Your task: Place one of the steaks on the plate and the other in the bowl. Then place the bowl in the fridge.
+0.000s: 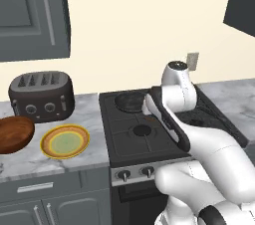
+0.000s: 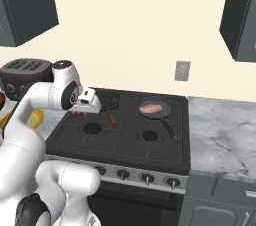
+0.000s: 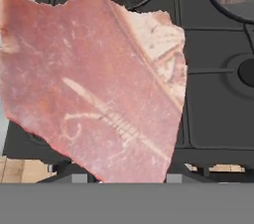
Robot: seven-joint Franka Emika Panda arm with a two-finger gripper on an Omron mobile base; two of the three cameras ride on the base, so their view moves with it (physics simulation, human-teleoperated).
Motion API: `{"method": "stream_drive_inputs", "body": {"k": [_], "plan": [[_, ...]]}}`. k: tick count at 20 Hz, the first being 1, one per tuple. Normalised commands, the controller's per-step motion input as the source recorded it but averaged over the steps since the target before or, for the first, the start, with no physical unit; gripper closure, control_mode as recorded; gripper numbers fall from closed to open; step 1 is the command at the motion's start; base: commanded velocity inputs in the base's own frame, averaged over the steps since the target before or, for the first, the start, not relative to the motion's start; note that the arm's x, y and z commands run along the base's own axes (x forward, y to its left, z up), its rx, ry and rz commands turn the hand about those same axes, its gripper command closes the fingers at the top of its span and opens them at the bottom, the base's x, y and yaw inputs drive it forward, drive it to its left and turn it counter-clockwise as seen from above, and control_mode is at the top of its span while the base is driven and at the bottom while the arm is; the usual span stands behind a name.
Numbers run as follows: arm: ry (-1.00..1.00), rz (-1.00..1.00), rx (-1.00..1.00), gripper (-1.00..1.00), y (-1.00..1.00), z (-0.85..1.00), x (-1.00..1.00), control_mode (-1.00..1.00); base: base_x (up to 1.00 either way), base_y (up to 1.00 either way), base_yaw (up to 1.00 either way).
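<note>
Steak (image 3: 94,84) hangs right under our hand camera, big in the hand view, pinkish-red with pale marbling; our fingertips show on either side of it at the bottom edge. In the right base view we see the gripper (image 2: 79,111) over the left side of the stove (image 2: 125,135), with a bit of pink meat under the white hand, so we read it as pinched on this steak and lifted off the cooktop. Below it sit dark burner grates and, past that, an empty black pan (image 2: 106,101) with a brown handle on the rear left burner. Second steak (image 2: 150,108) lies in the frying pan (image 2: 156,111) on the rear right burner; the hand view catches it too, top right. On the marble counter (image 1: 74,162) left of the stove we see the plate (image 1: 64,141), and just beside it the brown bowl (image 1: 15,134) at the frame edge, both bare. Behind them stands a dark toaster (image 1: 42,95) against the wall.
</note>
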Motion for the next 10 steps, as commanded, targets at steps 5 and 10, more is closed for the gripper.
{"method": "stream_drive_inputs", "body": {"k": [5,10], "plan": [[0.0,-0.09,0.0,1.0,0.95,-0.16,-0.05,-1.0,0.0,0.0,0.0],[0.0,-0.05,0.0,1.0,0.51,-0.07,-0.03,1.0,-0.02,0.28,-0.02]]}}
